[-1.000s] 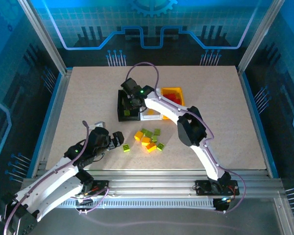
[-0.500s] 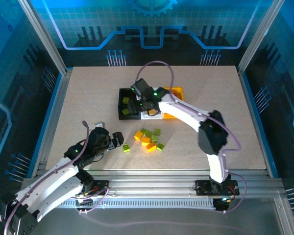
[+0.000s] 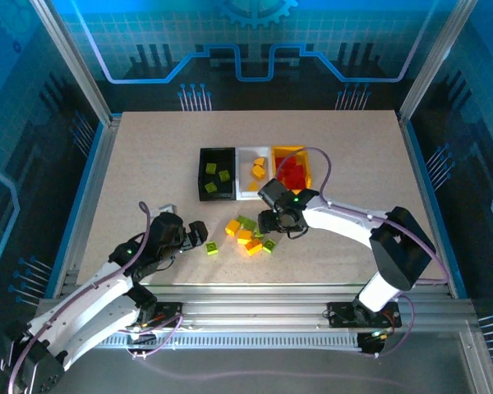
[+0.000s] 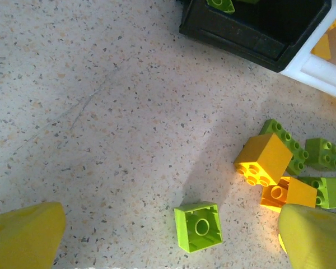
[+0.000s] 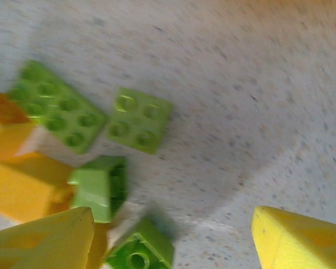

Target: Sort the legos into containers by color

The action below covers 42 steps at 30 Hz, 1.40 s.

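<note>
Right pincer [image 5: 173,230]: fingertips stood wide apart with nothing between them, low over the right side of the loose brick pile [image 3: 246,231]. We judged the step in hand to be choosing the next brick to pick.

Just ahead of the fingertips in the wrist view lay a square green brick [image 5: 139,119], studs up, flat on the table [image 3: 148,164]. Its left corner almost touched a long green brick [image 5: 59,115]. Nearer the left fingertip, 1 green brick [image 5: 101,188] lay tipped on its side against the orange bricks [image 5: 22,185].

The square brick had no long axis, and its sides sat turned a little off the line between the fingertips. The long brick showed 2 rows of studs facing up, its long axis running upper left to lower right in the wrist view.

To do the step well, we would take the square brick first. We would turn the wrist until the fingers squared with 2 opposite sides, then descend straight, keeping the left finger off the long brick.

Left pincer [image 3: 195,233]: wide and empty, near 1 lone green brick [image 4: 199,227].

Beyond the pile stood the black bin [image 3: 216,150] with green bricks, the white bin [image 3: 253,150] with orange ones and the yellow bin [image 3: 287,148] with red ones.
</note>
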Tool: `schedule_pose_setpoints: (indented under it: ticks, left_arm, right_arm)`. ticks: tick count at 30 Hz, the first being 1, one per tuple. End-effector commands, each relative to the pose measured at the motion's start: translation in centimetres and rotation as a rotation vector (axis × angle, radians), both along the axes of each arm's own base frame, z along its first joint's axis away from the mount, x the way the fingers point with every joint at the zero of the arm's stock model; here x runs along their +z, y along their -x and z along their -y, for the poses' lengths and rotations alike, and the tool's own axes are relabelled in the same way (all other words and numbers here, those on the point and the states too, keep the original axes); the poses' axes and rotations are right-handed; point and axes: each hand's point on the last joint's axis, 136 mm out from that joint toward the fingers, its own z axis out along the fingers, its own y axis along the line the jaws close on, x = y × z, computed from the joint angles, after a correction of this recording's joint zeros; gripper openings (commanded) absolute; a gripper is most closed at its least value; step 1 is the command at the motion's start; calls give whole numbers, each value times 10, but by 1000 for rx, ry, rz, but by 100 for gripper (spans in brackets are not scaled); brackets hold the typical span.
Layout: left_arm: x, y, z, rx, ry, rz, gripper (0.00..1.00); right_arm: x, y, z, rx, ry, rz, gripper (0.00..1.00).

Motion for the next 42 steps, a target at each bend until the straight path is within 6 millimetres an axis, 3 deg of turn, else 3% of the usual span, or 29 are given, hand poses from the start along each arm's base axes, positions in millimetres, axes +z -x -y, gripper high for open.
schedule_pose_setpoints:
  ticks: [1, 5, 12, 19, 25, 29, 34, 39, 42]
  left_arm:
    - [0, -2, 2, -9, 11, 5, 99]
    - [-1, -2, 2, -9, 14, 2, 99]
    - [-2, 0, 2, -17, 13, -1, 99]
    - [-2, -1, 1, -15, 15, 9, 99]
    - [0, -2, 1, -17, 14, 12, 99]
    - [0, -2, 0, -17, 10, 11, 99]
    - [1, -1, -2, -16, -1, 9, 99]
    - [-3, -2, -2, -10, -6, 2, 99]
    - [-7, -1, -3, -2, -11, -19, 99]
  right_arm:
    - [-1, -25, -19, -158, -88, 46, 77]
    - [-8, -44, -30, -226, -103, 72, 77]
    - [-31, -54, -15, -320, 2, 13, 75]
    - [-54, -40, -1, -306, 73, -53, 62]
    - [-55, -24, 20, -319, 63, -61, 40]
    - [-37, -24, 25, -288, 24, -31, 30]
    - [18, -35, 8, -164, -65, 69, 27]
    - [75, -61, -45, 17, -111, 189, 27]
    - [87, -84, -85, 109, -122, 225, 28]
